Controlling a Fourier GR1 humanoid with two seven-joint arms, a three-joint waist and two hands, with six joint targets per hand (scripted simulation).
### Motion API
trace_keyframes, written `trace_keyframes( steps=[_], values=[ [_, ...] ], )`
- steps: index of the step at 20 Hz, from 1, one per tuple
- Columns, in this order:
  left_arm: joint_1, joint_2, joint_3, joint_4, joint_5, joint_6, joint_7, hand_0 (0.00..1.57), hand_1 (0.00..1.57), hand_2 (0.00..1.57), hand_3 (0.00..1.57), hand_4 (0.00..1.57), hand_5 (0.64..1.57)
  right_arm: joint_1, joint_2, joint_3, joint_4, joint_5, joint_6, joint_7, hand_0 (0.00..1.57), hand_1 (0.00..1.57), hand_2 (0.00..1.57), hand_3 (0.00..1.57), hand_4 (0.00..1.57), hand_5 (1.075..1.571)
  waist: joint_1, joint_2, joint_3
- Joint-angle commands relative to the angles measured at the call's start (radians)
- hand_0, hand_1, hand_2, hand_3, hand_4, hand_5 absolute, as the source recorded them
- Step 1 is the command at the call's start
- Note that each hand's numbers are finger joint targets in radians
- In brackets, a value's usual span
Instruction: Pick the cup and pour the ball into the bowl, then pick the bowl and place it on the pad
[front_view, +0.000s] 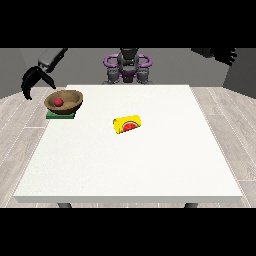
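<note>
Table (150, 170): a large white top that fills most of the view, seen from its near edge, with the robot behind its far edge. Grey plank floor shows on both sides of it.

Robot (127, 65): small at the far side, centred behind the table, a dark torso with purple rings at the shoulders. Its arms reach out wide to the left and right.

Hand at the view's left (34, 80): black, hanging off the table's far left corner, just left of the bowl and apart from it. Its fingers and thumb curve downward with a gap between them, and they hold nothing.

Hand at the view's right (224, 53): black, raised high at the far right, well away from the table top and from every object. I cannot tell how its fingers lie.

Bowl (70, 104): brown, wooden-looking, upright, at the far left part of the table. It sits on top of the pad and covers most of it.

Cup (127, 124): yellow with a red watermelon-like picture on it, lying on its side near the middle of the table. It lies to the right of the bowl and nearer the camera, well apart from both hands. Its open end I cannot make out.

Pad (56, 115): green, flat, under the bowl, with only its near edge and left corner showing.

Ball (58, 102): red, small, resting inside the bowl, toward its left side.
</note>
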Motion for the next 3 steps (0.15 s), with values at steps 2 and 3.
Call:
trace_keyframes(
  steps=[2,3],
  values=[
    [0.047,-0.102,-0.087,0.009,-0.063,0.078,0.081,0.0,0.0,0.0,0.0,0.9,1.559,-0.077,0.042,0.062,-0.068,0.004,0.07,0.124,0.0,0.0,0.0,0.0,0.42,1.383,-0.043,-0.214,-0.0037],
    [0.05,-0.109,-0.083,0.037,-0.067,0.09,0.084,0.0,0.0,0.0,0.0,0.9,1.559,-0.105,0.081,0.065,-0.102,-0.019,0.098,0.115,0.0,0.0,0.0,0.0,0.48,1.434,-0.075,-0.251,-0.0046]
  ],
)
